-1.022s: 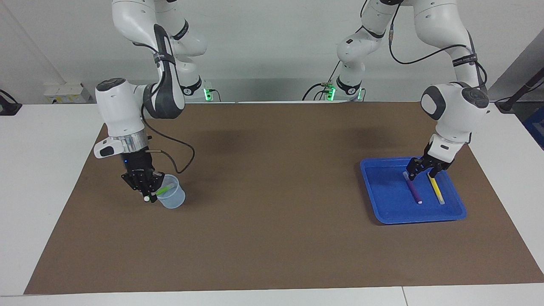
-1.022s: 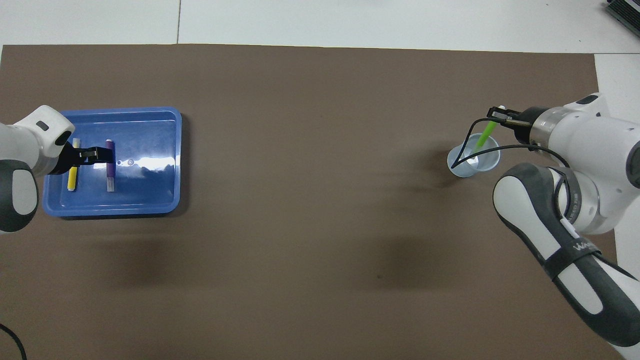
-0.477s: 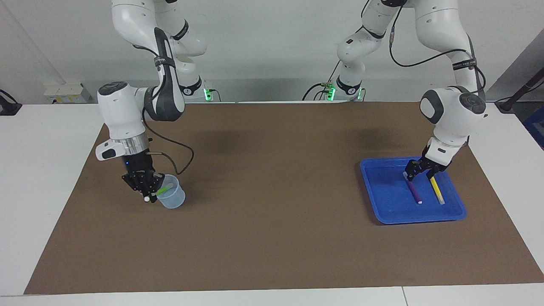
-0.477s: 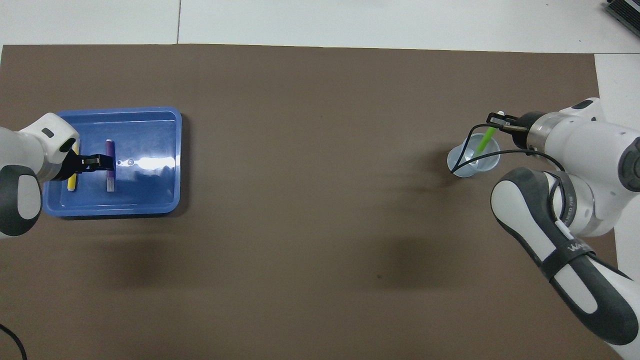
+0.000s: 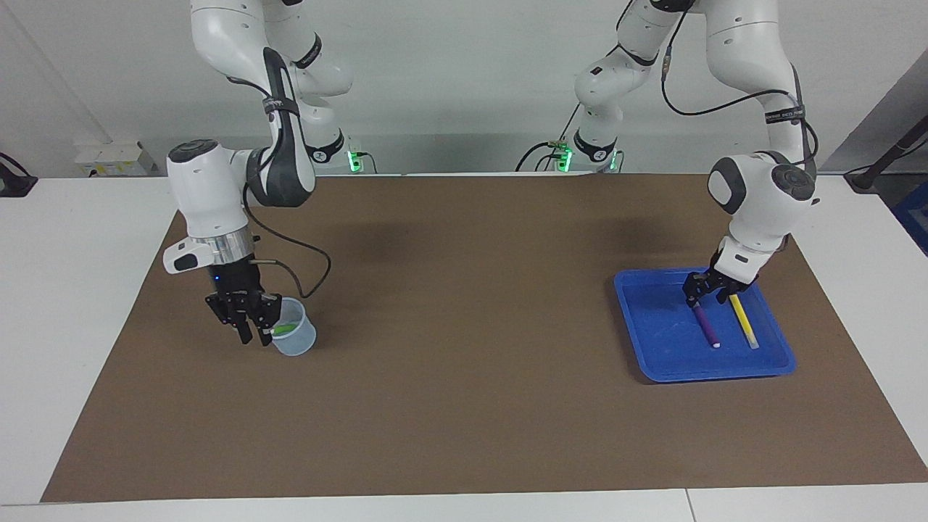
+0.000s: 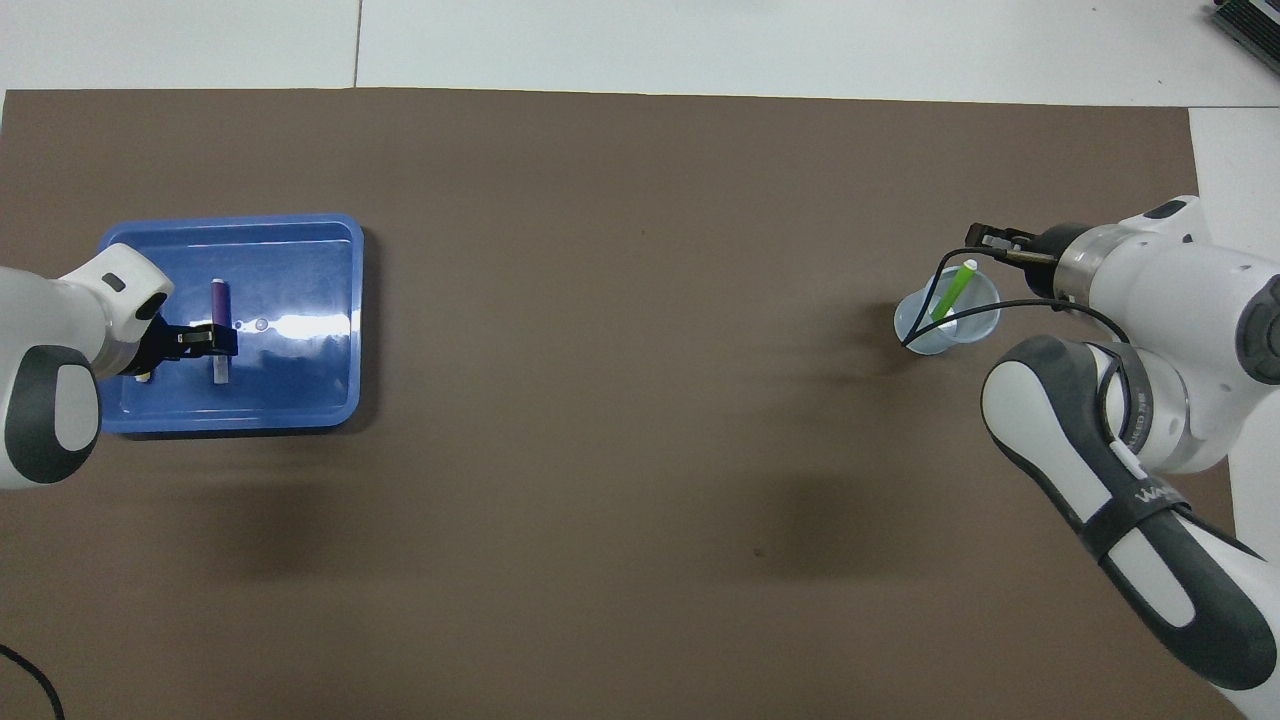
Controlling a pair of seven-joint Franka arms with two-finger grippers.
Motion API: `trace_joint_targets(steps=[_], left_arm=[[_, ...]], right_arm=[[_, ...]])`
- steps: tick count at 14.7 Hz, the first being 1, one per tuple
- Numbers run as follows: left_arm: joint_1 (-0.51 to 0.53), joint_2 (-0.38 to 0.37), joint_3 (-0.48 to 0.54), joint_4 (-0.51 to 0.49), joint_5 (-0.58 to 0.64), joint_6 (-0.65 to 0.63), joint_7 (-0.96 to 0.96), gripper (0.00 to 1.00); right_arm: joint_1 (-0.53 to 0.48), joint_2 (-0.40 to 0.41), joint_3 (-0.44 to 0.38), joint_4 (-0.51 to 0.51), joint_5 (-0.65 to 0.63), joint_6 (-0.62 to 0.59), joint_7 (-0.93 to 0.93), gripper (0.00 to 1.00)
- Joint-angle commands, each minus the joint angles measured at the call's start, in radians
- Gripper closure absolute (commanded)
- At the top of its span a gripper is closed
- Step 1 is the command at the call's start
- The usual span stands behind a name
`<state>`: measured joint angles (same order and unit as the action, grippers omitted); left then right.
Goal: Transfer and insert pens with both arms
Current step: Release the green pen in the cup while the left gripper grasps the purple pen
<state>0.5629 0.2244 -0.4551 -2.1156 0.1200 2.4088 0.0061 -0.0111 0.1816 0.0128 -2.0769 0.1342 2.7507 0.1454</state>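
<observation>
Lime green pen sits tilted in clear cup, white tip up at rim, free of the right gripper, whose jaws stand apart just beside cup. Purple pen + yellow pen lie in blue tray on brown mat. Left gripper low over purple pen's upper end; grip state: can't tell. Yellow pen mostly hidden by arm in overhead view.

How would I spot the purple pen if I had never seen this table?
Find the blue tray at the left arm's end of the table. Two pens lie in it side by side: the purple pen is the one toward the table's middle, beside the yellow pen.
</observation>
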Motion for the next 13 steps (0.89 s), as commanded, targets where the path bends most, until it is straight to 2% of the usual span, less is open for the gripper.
trace_joint_targets(steps=[1, 3, 9, 11, 12, 13], left_arm=[[0.015, 0.000, -0.007, -0.029, 0.023, 0.032, 0.005, 0.32], [0.015, 0.001, -0.007, -0.029, 0.023, 0.032, 0.005, 0.38], [0.017, 0.030, -0.007, -0.030, 0.023, 0.068, 0.006, 0.40], [0.017, 0.032, -0.007, -0.030, 0.023, 0.069, 0.006, 0.48], [0.017, 0.030, -0.007, -0.032, 0.023, 0.069, 0.008, 0.57], [0.017, 0.030, -0.007, -0.035, 0.024, 0.069, 0.008, 0.62]], right_arm=[[-0.012, 0.001, 0.007, -0.003, -0.030, 0.030, 0.033, 0.33], [-0.012, -0.002, 0.007, 0.017, -0.030, 0.014, 0.030, 0.00], [-0.009, -0.040, 0.007, 0.191, -0.033, -0.333, 0.031, 0.00], [0.002, -0.069, 0.009, 0.219, -0.057, -0.443, 0.030, 0.00], [0.005, -0.082, 0.015, 0.236, -0.070, -0.512, 0.030, 0.00], [0.005, -0.096, 0.021, 0.245, -0.070, -0.563, 0.030, 0.00]])
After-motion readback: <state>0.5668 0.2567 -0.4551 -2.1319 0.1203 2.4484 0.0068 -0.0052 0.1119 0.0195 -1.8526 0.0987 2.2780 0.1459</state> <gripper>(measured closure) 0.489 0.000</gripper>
